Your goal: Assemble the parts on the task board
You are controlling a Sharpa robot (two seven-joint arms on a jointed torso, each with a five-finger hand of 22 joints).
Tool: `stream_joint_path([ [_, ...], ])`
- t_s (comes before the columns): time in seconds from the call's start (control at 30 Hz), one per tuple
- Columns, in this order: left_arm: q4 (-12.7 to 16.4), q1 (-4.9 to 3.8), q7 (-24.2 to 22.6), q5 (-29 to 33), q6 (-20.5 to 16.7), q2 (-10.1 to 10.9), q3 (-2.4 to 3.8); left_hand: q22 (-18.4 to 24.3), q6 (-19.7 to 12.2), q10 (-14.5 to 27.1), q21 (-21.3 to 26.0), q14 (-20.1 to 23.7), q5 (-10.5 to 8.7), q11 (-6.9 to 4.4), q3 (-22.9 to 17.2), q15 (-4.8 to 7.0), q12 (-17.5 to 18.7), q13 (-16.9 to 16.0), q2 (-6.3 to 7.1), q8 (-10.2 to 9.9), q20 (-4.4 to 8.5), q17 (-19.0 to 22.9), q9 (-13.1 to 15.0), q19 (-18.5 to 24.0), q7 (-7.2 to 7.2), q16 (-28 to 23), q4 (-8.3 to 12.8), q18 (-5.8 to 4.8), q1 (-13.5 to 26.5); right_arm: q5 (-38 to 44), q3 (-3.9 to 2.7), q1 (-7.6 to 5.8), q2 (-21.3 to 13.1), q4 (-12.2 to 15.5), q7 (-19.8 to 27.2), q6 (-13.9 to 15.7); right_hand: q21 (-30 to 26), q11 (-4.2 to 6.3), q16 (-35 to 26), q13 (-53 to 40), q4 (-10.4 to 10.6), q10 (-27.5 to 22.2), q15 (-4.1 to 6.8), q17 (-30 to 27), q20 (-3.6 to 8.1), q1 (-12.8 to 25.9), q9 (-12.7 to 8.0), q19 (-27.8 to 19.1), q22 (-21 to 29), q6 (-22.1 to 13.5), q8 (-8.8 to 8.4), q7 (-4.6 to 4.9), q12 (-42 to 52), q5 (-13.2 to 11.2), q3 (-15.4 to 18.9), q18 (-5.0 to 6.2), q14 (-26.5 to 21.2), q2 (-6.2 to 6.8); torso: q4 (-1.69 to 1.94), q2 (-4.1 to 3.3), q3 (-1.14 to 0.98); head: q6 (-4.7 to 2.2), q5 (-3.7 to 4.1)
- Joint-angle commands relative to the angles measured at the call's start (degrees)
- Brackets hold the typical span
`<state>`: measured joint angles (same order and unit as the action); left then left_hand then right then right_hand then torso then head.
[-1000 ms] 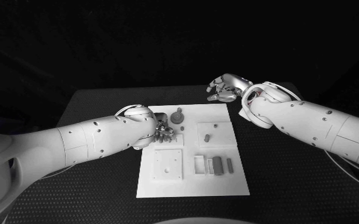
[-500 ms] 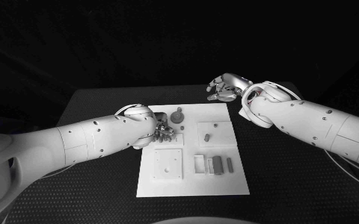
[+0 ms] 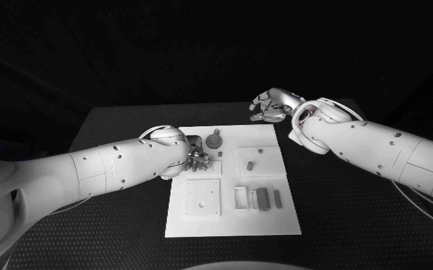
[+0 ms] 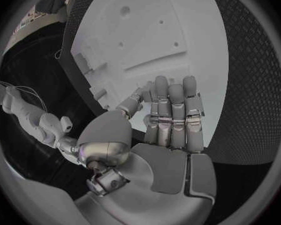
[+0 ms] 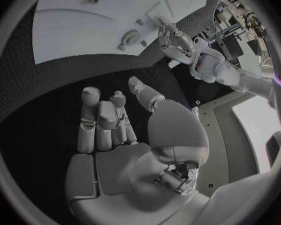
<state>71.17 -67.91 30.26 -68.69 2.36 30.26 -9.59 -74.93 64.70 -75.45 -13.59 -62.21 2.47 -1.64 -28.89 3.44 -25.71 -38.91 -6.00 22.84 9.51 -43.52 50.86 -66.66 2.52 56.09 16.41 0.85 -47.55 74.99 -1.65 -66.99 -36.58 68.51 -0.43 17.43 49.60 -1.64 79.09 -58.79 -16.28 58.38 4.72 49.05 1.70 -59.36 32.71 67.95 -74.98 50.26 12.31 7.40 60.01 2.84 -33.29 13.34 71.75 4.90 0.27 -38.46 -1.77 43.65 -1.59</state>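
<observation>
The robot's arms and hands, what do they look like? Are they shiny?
Both arms are smooth white shells with small dark dots like screws. The left arm and right arm each end in a shiny silver metal hand: the left hand and right hand have jointed fingers with grey pads. A thin cable loops at each wrist.

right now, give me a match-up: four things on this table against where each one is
1 left robot hand
2 right robot hand
3 round part
4 grey bars

a off the task board, past its far edge
b on the board, near right area
c over the board's left edge
d on the board, near its far edge

Pairs: 1-c, 2-a, 3-d, 4-b
</observation>
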Motion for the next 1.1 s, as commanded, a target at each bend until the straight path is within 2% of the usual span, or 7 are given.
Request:
stream_joint_path([
  [0.03,0.09,0.16,0.07,-0.22,1.2,0.04,-0.08,-0.45,1.13,-0.04,0.37,0.16,0.3,-0.39,-0.1,0.37,-0.17,-0.03,-0.26,0.16,-0.19,0.07,0.03,-0.37,-1.17,0.32,0.11,0.42,-0.31,0.09,-0.02,0.02,0.02,0.03,0.23,-0.56,-0.39,-0.14,-0.3,0.08,0.1,-0.07,-0.17,0.07,0.34,0.58,-0.07,0.02,-0.9,0.37,-0.34,0.9,0.31,0.04,-0.09,1.66,0.03,0.13,-0.02,0.01,-0.04,0.01,0.02],
  [1.1,0.14,0.16,0.18,-0.14,2.23,0.03,-0.08,-0.48,1.14,-0.03,0.46,0.18,0.3,-0.39,-0.03,0.37,-0.16,0.0,-0.25,0.11,-0.19,0.17,0.05,-0.4,-1.16,0.37,0.1,0.41,-0.35,0.09,-0.01,0.02,0.17,-0.15,0.23,-0.68,-0.4,-0.14,-0.3,0.11,0.08,-0.08,-0.17,0.07,0.34,0.57,-0.08,0.02,-0.91,0.37,-0.34,0.9,0.34,0.05,-0.12,1.66,0.03,0.12,-0.03,0.0,-0.05,0.23,0.0],
])
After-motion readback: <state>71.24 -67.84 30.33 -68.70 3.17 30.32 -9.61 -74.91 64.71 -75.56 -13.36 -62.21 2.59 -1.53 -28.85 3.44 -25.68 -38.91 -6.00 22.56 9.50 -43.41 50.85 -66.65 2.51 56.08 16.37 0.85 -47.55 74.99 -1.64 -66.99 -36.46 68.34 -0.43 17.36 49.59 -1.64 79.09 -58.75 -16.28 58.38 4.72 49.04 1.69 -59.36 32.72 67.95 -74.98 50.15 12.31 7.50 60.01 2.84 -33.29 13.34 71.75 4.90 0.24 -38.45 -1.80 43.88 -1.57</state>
